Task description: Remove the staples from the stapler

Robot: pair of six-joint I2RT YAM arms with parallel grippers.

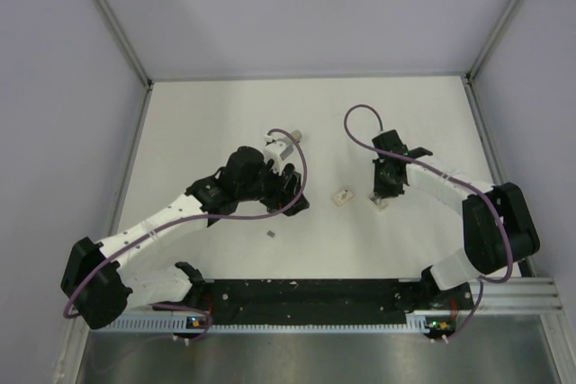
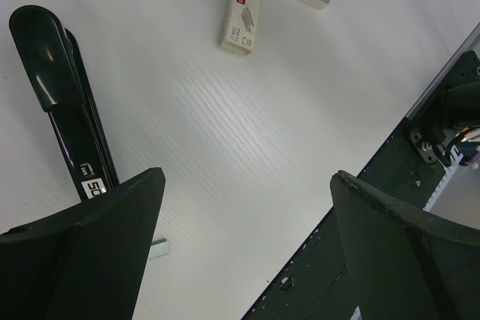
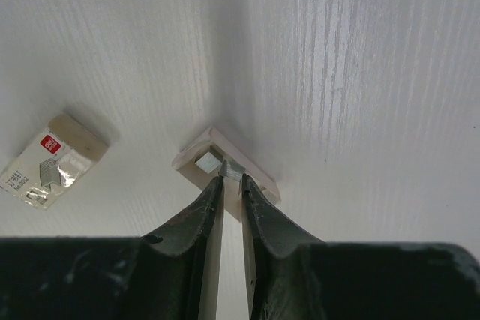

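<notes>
The slim black stapler lies on the white table at the left of the left wrist view, beside my left finger; in the top view my left wrist hides it. My left gripper is open and empty, just right of the stapler. My right gripper is shut on a short silvery strip of staples, its tips over a small beige open tray. Another silvery piece lies in that tray.
A small beige staple box lies between the grippers. A tiny staple piece lies on the table near the left gripper. The black base rail runs along the near edge.
</notes>
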